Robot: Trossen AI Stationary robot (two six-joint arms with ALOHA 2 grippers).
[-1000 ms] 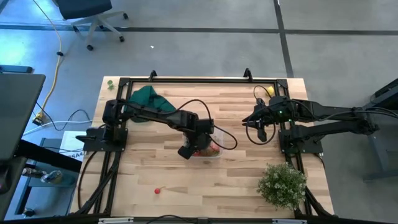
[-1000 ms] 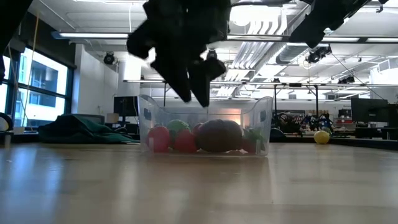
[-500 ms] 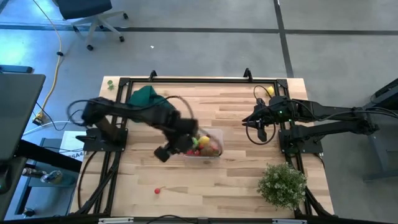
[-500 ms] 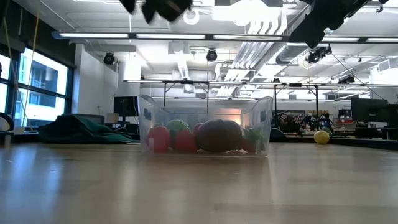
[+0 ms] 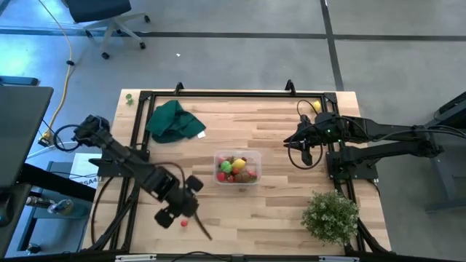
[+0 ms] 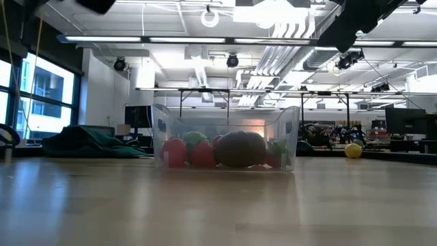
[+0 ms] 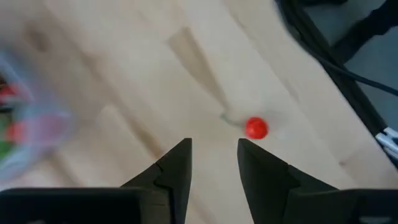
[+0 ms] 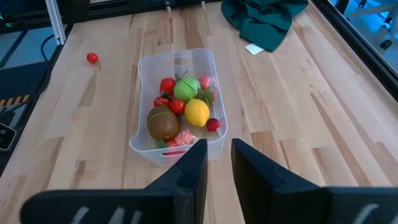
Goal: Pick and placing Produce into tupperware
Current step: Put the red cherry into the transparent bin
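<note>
Left claw (image 7: 212,163) has swung from the tupperware (image 5: 237,169) to the red produce (image 7: 256,127), narrowly spread, its arm blurred.

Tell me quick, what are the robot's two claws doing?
Left gripper: open, empty, above the red cherry.
Right gripper: open, empty, waiting beside the tub.

Overhead, tabletop-level and right wrist cameras all see the tupperware (image 5: 237,168).

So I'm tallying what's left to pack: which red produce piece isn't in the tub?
The small red piece lying alone on the bare wood near the table's front edge, under the left gripper. The other red pieces sit inside the tupperware.
</note>
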